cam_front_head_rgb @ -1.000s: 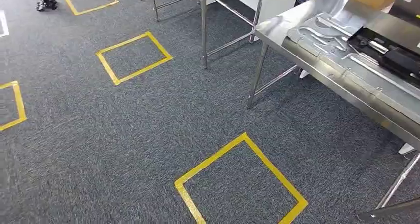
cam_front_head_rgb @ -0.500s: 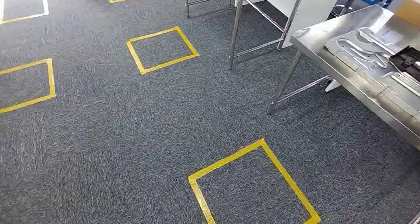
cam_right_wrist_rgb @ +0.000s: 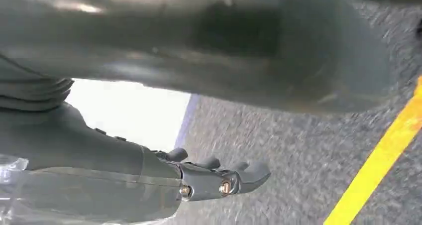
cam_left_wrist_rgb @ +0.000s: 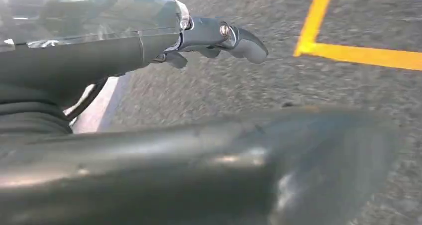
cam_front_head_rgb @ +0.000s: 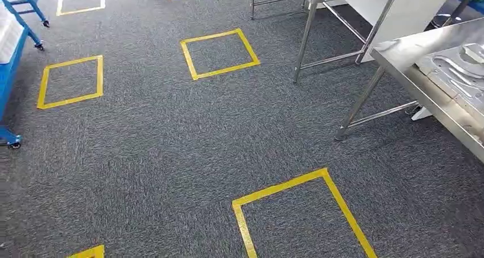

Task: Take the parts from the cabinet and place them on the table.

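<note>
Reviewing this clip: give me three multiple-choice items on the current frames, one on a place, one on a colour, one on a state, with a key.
1. Where does the steel table holding the metal parts stand in the head view?
A. at the right edge
B. at the left edge
C. in the middle of the carpet

2. What colour are the tape squares on the carpet?
A. red
B. yellow
C. green

3. What is the left hand holding?
A. a metal part
B. a box
C. nothing

Key:
1 A: the steel table runs along the right edge, with the metal parts lying on it.
2 B: the tape squares on the grey carpet are yellow.
3 C: the left hand hangs over the carpet with its fingers apart and nothing between them.
</note>
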`<state>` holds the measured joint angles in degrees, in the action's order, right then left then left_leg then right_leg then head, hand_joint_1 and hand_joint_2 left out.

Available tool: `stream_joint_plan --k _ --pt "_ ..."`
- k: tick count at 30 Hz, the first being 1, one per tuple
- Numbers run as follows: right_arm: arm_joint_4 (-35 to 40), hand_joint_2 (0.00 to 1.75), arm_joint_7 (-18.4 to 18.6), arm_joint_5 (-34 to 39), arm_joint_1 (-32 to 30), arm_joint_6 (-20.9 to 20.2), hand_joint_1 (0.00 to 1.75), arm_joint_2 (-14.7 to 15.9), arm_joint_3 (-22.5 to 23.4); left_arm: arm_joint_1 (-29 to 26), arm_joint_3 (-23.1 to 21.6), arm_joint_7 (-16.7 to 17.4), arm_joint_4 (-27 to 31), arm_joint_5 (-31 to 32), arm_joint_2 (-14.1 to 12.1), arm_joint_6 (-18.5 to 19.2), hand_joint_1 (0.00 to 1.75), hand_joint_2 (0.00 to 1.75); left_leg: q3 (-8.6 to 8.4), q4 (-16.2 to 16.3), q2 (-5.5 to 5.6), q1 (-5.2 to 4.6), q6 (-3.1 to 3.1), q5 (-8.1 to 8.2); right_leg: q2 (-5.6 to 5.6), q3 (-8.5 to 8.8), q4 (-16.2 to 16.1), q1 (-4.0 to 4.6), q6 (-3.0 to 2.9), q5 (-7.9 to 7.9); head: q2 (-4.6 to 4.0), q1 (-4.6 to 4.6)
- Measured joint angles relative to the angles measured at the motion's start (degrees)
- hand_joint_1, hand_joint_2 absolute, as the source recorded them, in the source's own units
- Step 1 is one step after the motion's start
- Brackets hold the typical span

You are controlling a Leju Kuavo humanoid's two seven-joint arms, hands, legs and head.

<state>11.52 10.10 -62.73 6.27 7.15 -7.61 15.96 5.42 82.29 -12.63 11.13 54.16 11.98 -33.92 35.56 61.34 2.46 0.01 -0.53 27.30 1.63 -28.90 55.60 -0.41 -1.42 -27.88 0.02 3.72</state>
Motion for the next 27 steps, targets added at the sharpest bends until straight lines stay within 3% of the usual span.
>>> stream_joint_plan --k 1,2,3,4,5,7,8,9,10,13,14,15,16,18,19,20,21,22,23,24,27 --pt "0.0 0.00 0.0 0.0 0.0 0.0 0.00 0.0 0.0 0.1 0.1 0.0 0.0 0.0 0.0 0.0 0.00 0.00 2.09 4.3 -1.13 0.14 -0.27 2.46 -0.91 -0.09 0.0 0.17 -0.01 -0.01 0.00 -0.02" --pt "0.0 0.00 0.0 0.0 0.0 0.0 0.00 0.0 0.0 0.2 0.2 0.0 0.0 0.0 0.0 0.0 0.00 0.00 4.23 8.9 -1.57 0.30 -0.47 4.62 -1.83 -0.12 0.1 0.28 -0.06 -0.06 0.00 -0.02" --pt "0.0 0.00 0.0 0.0 0.0 -0.1 0.00 0.0 0.0 0.2 0.2 0.0 0.0 0.0 0.0 0.0 0.00 0.00 6.01 12.8 -1.71 0.40 -0.71 6.06 -2.72 -0.18 0.1 0.31 -0.08 -0.10 0.00 -0.02" --pt "0.0 0.00 0.0 0.0 0.0 -0.1 0.00 0.0 0.0 0.1 0.2 0.0 0.0 0.0 0.0 0.0 0.00 0.00 6.72 14.6 -1.85 0.57 -0.93 6.15 -3.61 -0.22 0.2 0.30 -0.01 -0.17 0.00 -0.02" --pt "0.0 0.00 0.0 0.0 0.0 -0.1 0.00 -0.1 0.0 0.1 0.2 0.0 0.0 0.0 0.0 0.0 0.00 0.00 5.68 13.0 -2.08 0.74 -1.14 4.76 -4.36 -0.18 0.2 0.24 0.12 -0.25 0.00 -0.02" --pt "0.0 0.00 0.0 0.0 0.1 -0.1 0.00 -0.2 -0.1 0.0 0.3 0.0 0.0 0.0 0.0 0.0 0.00 0.00 0.16 3.4 -3.08 1.02 -1.38 0.26 -5.63 -0.01 0.5 0.05 0.58 -0.57 0.00 -0.02" --pt "0.0 0.00 0.0 0.0 0.2 -0.1 0.00 -0.2 -0.1 0.1 0.3 0.0 0.0 0.0 0.0 0.0 0.00 0.00 -2.86 -1.7 -5.12 1.05 -1.37 -1.35 -6.08 0.07 0.8 0.06 0.91 -0.85 0.00 -0.02" --pt "0.0 0.00 0.0 -0.2 0.3 -0.1 0.00 -0.2 -0.1 0.3 0.3 0.0 0.0 -0.1 0.0 0.0 0.00 0.00 -3.72 -3.3 -6.24 0.46 -1.01 -0.55 -6.56 -0.14 1.3 0.49 1.40 -1.31 0.00 -0.02" --pt "0.0 0.00 0.1 -0.3 0.4 -0.1 0.00 -0.2 -0.1 0.3 0.3 0.0 0.0 -0.2 0.1 0.0 0.00 0.00 -3.51 -3.4 -5.33 0.70 -0.24 -0.90 -6.94 -0.09 1.4 0.47 1.63 -1.44 0.00 -0.09" --pt "0.0 0.00 0.1 -0.3 0.8 -0.8 0.00 -0.2 -0.2 0.0 0.5 -0.1 0.0 -0.2 0.2 0.0 0.00 0.00 -3.19 -3.5 -3.96 0.38 0.84 -0.99 -8.06 0.27 1.3 0.34 2.52 -1.49 0.00 -0.07" --pt "0.0 0.00 -0.2 -0.2 0.9 -1.5 0.00 0.1 -0.2 0.0 0.6 -0.4 0.0 -0.2 0.3 0.1 0.00 0.00 -3.38 -3.9 -3.53 0.67 1.29 -1.29 -6.63 0.18 1.9 -0.06 2.95 -2.15 0.00 -0.07" --pt "0.0 0.00 -0.5 0.1 0.9 -1.9 0.00 0.5 -0.2 0.0 0.6 -0.8 0.0 -0.3 0.4 0.2 0.00 0.00 -3.29 -3.9 -3.12 0.71 1.57 -1.43 -4.28 -0.81 4.0 -0.13 3.07 -3.94 0.00 -0.07" --pt "0.0 0.00 -1.1 0.3 0.8 -2.5 0.00 0.7 -0.2 0.1 0.6 -1.2 0.0 -0.3 0.4 0.6 0.00 0.00 -3.15 -3.9 -2.80 0.68 1.81 -1.49 -2.86 -2.67 7.9 -0.20 3.17 -6.31 0.00 -0.09" --pt "0.0 0.00 -1.4 1.0 0.4 -2.8 0.00 1.5 -0.2 0.1 0.6 -2.0 0.0 -0.3 0.4 2.0 0.00 0.00 -2.91 -3.9 -1.52 0.41 1.97 -1.56 -1.98 -7.57 17.7 -0.24 3.26 -10.35 0.00 -0.09" --pt "0.0 0.00 -1.5 1.5 0.3 -2.9 0.00 1.7 -0.1 0.1 0.6 -2.3 0.0 -0.3 0.3 2.7 0.00 0.00 -2.92 -3.8 -0.74 0.22 2.00 -1.58 -1.90 -8.92 19.9 -0.22 3.12 -10.30 0.00 -0.09" --pt "0.0 0.00 -1.7 1.9 0.1 -3.0 0.00 2.1 0.1 0.0 0.6 -2.5 0.0 -0.2 0.3 3.3 0.00 0.00 -3.01 -3.8 -0.03 0.08 2.01 -1.58 -1.83 -8.85 19.1 -0.14 2.81 -8.75 0.00 -0.09" --pt "0.0 0.00 -1.8 2.4 -0.1 -3.0 0.00 2.3 0.2 -0.1 0.6 -2.9 0.0 -0.2 0.2 3.9 0.00 0.00 -3.15 -3.8 0.74 -0.03 2.02 -1.58 -1.59 -7.72 15.9 0.17 2.30 -6.15 0.00 -0.09" --pt "0.0 0.00 -2.0 2.8 -0.3 -2.8 0.00 2.9 0.4 -0.1 0.6 -3.6 0.0 -0.1 0.2 4.7 0.00 0.00 -3.41 -3.8 1.46 -0.09 2.01 -1.58 -1.01 -5.44 10.7 0.48 1.62 -2.82 0.00 -0.09" --pt "0.0 0.00 -2.3 3.7 -0.6 -2.4 0.00 3.2 0.8 -0.1 0.6 -4.4 0.0 0.3 0.2 5.5 0.00 0.00 -3.54 -3.9 2.13 -0.03 2.02 -1.54 0.62 -3.13 5.0 0.94 0.82 0.40 0.00 -0.09" --pt "0.0 0.00 -2.5 4.7 -1.2 -1.9 0.00 3.9 1.6 -0.2 0.5 -5.3 0.0 0.9 0.2 6.6 0.00 0.00 -3.38 -3.9 2.59 0.13 1.95 -1.57 3.38 -2.11 2.5 1.05 0.05 0.25 0.00 -0.07" --pt "0.0 0.00 -3.0 8.1 -1.7 -1.1 0.00 4.4 4.3 -0.6 -0.9 -7.5 0.0 4.2 0.3 10.0 0.00 0.00 -2.70 -4.2 4.35 0.76 1.11 -2.07 2.24 -2.03 1.5 1.42 -0.42 0.39 0.00 -0.39"
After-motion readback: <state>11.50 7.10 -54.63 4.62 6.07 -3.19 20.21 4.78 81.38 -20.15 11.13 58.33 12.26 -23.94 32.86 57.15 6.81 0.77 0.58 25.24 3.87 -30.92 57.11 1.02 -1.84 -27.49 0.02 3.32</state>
